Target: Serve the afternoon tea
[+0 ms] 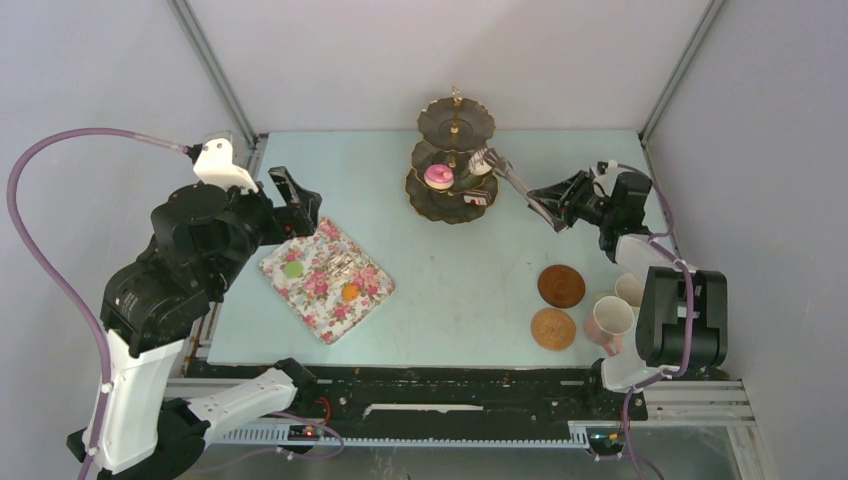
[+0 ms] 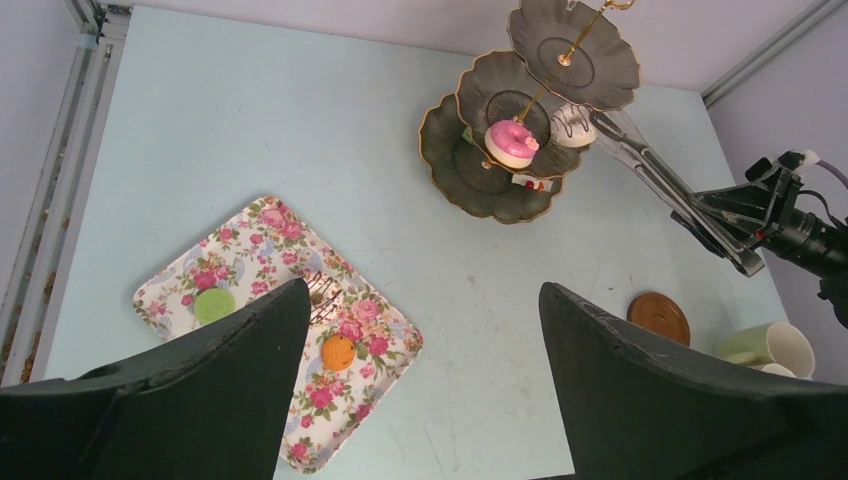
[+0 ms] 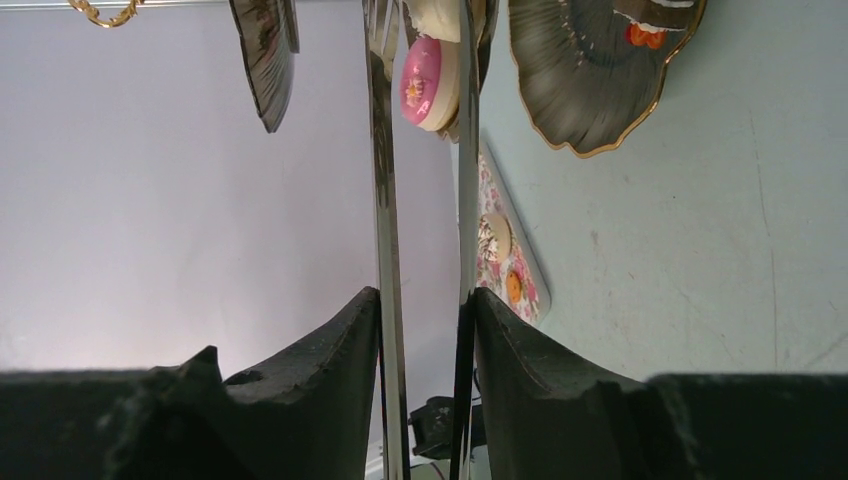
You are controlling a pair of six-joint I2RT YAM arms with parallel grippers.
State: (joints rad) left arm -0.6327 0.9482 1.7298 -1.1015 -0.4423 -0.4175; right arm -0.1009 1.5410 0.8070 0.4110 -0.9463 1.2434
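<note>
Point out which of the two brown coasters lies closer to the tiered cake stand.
The darker coaster; the lighter coaster lies farther from the stand, nearer the table's front edge.

The tongs [image 1: 520,185] run forward from the right pincer [image 1: 557,212] to the tiered stand [image 1: 428,203]. Their tips are at a doughnut [image 1: 481,165] on the middle tier, with a second doughnut [image 1: 438,177] just beyond. Behind that pincer, two coasters [image 1: 561,286] lie on the worktop [image 1: 450,290], with two cups [image 1: 608,322] beside them. Beneath the left pincer [image 2: 422,290] lies a tray [image 1: 310,298] carrying three small cakes [image 1: 350,292].
</note>
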